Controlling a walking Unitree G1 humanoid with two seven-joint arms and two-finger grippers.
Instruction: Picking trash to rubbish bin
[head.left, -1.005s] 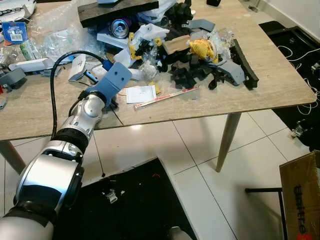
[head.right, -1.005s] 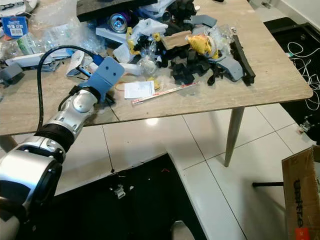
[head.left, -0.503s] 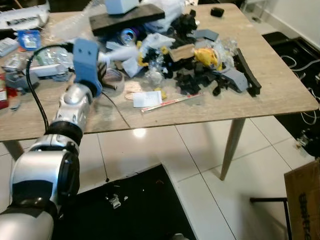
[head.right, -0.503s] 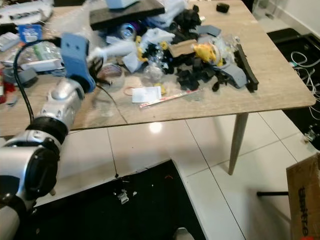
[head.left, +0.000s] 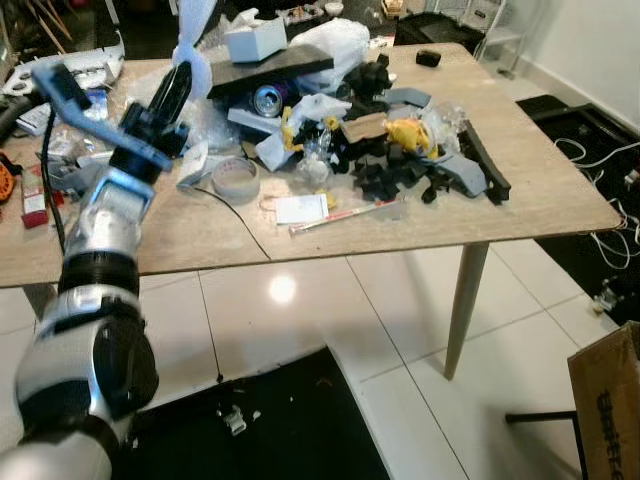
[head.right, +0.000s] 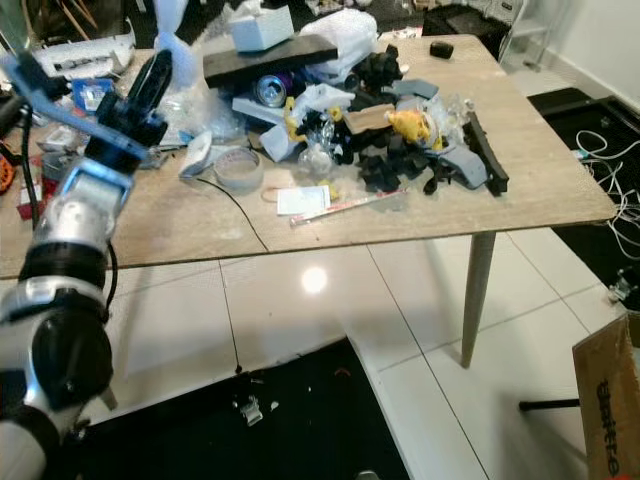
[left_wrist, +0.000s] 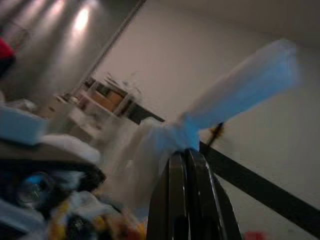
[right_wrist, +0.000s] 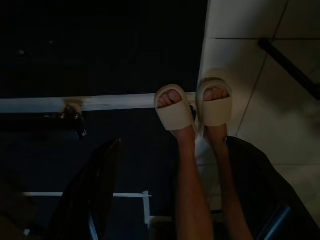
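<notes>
One left gripper (head.left: 183, 68), raised at 10 o'clock above the wooden table (head.left: 560, 190), has its two black fingers (left_wrist: 186, 200) pressed together on one pale blue plastic bag (left_wrist: 240, 92) lifted clear of the clutter. The right gripper (right_wrist: 170, 195), fingers spread, hangs low over a dark mat where a person's two sandalled feet (right_wrist: 192, 105) stand. One roll of tape (head.left: 237, 180) lies at 5 o'clock from the bag.

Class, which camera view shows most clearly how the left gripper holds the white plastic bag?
The left wrist view: the left gripper is shut on the white plastic bag's knotted neck. Both eye views show the bag lifted above the table, grip obscured.
</notes>
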